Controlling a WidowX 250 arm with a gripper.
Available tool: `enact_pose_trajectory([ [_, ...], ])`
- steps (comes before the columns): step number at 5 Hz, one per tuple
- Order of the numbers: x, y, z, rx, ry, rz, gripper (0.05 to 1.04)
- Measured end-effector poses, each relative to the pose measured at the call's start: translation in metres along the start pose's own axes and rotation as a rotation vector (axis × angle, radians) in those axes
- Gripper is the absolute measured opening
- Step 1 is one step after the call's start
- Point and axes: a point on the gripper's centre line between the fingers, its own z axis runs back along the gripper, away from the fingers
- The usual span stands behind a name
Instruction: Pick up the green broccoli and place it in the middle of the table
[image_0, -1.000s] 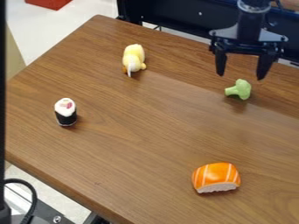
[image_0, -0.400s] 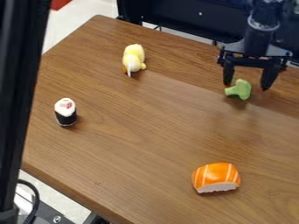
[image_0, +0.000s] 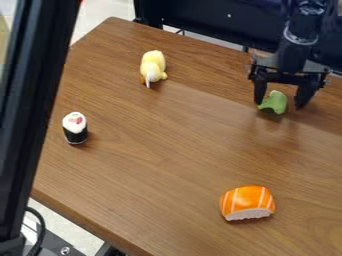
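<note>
Risk of an off-centre grasp at the broccoli

The green toy broccoli (image_0: 273, 103) lies on the wooden table (image_0: 153, 165), in the upper right part of the camera view, between the two fingers of the black gripper (image_0: 279, 105). These fingers are spread apart. The broccoli sits nearer to the finger on the picture's left, so I judge that an uneven closing could push it or turn it. Its rounded shape could also make it slip out, if only an edge is caught. Fingertips which are too low could scrape the table.

Counting from near to far: one orange sushi piece (image_0: 247, 203), one white-and-black sushi roll (image_0: 75, 128), one broccoli, one gripper, one yellow plush toy (image_0: 153, 66)
</note>
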Motion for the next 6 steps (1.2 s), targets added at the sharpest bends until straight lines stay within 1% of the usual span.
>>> enact_pose_trajectory([
  [1,0.001,0.001,-0.006,0.013,-0.003,0.0,1.0],
  [3,0.001,0.004,-0.009,0.025,-0.015,-0.002,1.0],
  [4,0.001,0.007,-0.014,0.033,-0.015,-0.006,0.969],
  [5,0.004,0.008,-0.015,0.02,-0.018,-0.019,0.759],
  [6,0.006,0.011,-0.018,0.004,-0.001,-0.025,0.753],
])
